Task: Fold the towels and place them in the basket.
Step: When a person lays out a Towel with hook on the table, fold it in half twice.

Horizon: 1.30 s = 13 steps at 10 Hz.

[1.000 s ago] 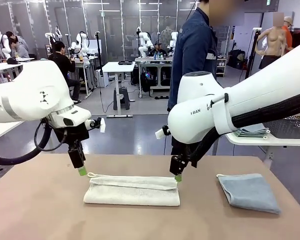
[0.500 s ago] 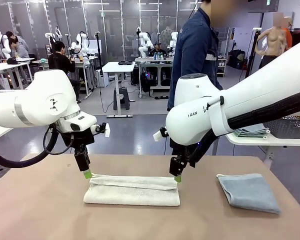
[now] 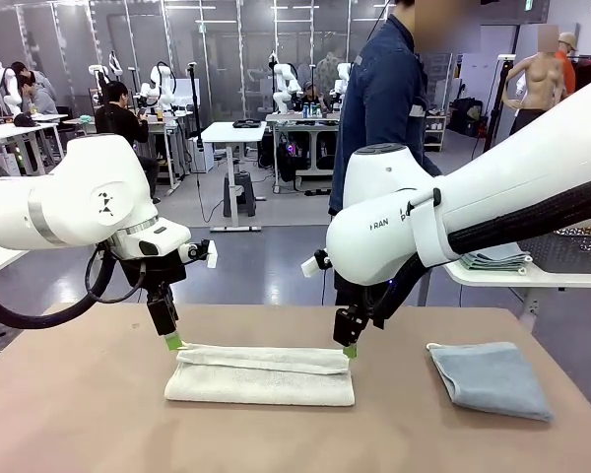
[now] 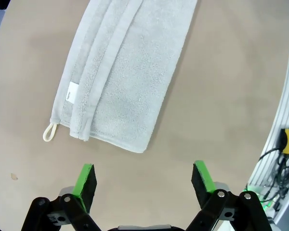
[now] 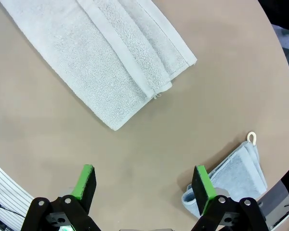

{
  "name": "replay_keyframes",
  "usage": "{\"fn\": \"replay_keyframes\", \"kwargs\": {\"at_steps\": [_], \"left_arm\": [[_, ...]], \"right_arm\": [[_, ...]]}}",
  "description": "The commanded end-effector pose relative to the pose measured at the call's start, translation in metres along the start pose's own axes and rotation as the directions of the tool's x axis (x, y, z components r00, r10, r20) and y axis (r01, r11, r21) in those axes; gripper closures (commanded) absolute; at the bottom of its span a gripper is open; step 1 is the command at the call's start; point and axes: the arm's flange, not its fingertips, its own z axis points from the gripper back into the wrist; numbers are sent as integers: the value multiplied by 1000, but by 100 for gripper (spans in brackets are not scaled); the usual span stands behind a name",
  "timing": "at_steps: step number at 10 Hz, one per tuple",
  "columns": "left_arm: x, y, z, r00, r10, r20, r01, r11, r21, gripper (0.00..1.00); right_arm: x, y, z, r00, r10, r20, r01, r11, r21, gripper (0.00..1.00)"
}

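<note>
A cream-white towel [image 3: 261, 372] lies folded into a long strip at the table's middle. My left gripper [image 3: 172, 342] hovers open well above the table near its left end, and my right gripper [image 3: 350, 350] hovers open above its right end. Neither holds anything. In the left wrist view the towel [image 4: 120, 77] lies ahead of the open gripper [image 4: 144, 180]. The right wrist view has the same towel [image 5: 101, 57] beyond the open gripper [image 5: 143, 183]. A pale blue-grey towel [image 3: 491, 378] [image 5: 231, 178] lies folded at the table's right. A wire-mesh basket [image 3: 581, 251] stands on a side table, partly hidden by my right arm.
A person in a dark blue jacket [image 3: 379, 108] stands at the far side of the table. A white side table [image 3: 532, 276] at the right carries a stack of folded cloths [image 3: 497, 260]. Bare tabletop [image 3: 79, 414] lies in front and to the left.
My left gripper has shifted a little to the right, closer over the towel's left end. The right arm has edged slightly left. Both towels lie as before.
</note>
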Motion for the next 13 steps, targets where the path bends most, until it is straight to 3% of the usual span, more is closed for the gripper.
{"fn": "replay_keyframes", "kwargs": {"at_steps": [1, 10, 11, 12, 13], "left_arm": [[-1, 1, 2, 1000, -16, -9, 16, 1000, 12, 0], [0, 0, 0, 1000, 0, 0, 0, 1000, 0, 0], [127, -81, 68, 1000, 15, -9, -14, 999, 39, 0], [114, -100, 109, 998, 53, 38, -54, 998, 36, 0], [94, -128, 143, 995, 73, 67, -76, 996, 47, 0]], "right_arm": [[3, -2, -1, 1000, 20, 2, -20, 1000, -9, 0], [0, 0, 0, 1000, 0, 0, 0, 1000, 0, 0], [-1, 2, 1, 992, -125, 6, 125, 992, 35, 0], [-4, 3, -7, 966, -255, 52, 250, 964, 88, 0], [-10, 3, -21, 920, -389, 42, 382, 917, 116, 0]]}}
